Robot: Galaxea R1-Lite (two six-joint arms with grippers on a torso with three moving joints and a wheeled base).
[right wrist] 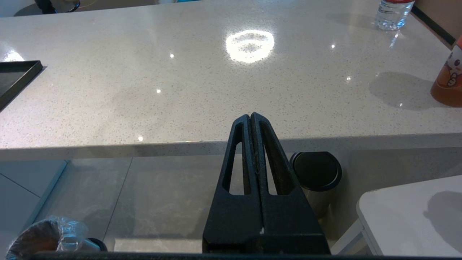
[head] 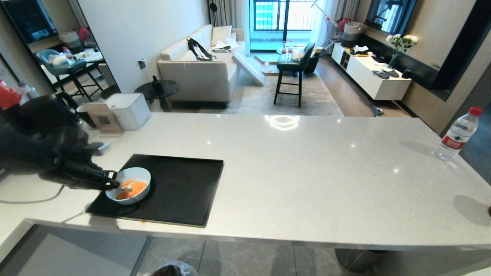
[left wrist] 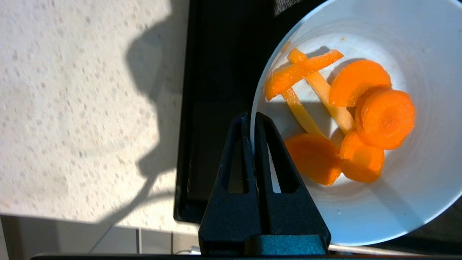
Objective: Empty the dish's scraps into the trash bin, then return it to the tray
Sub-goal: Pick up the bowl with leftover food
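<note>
The dish (head: 129, 187) (left wrist: 415, 202), a small white bowl, is over the near-left corner of the black tray (head: 184, 184) (left wrist: 213, 90). Orange and pale yellow scraps (head: 132, 188) (left wrist: 346, 115) lie inside it. My left gripper (head: 112, 181) (left wrist: 251, 117) is shut on the dish's left rim, one finger inside the bowl and one outside. The trash bin (head: 172, 269) (right wrist: 43, 238), lined with clear plastic, stands on the floor below the counter's near edge. My right gripper (right wrist: 250, 116) is shut and empty, parked above the counter's near edge, out of the head view.
A water bottle (head: 458, 134) stands at the counter's far right. A white box (head: 128, 110) and a brown card (head: 102, 119) sit at the far left. A steel bin with a black top (right wrist: 317, 177) stands under the counter. An orange bottle (right wrist: 449, 76) is on the right.
</note>
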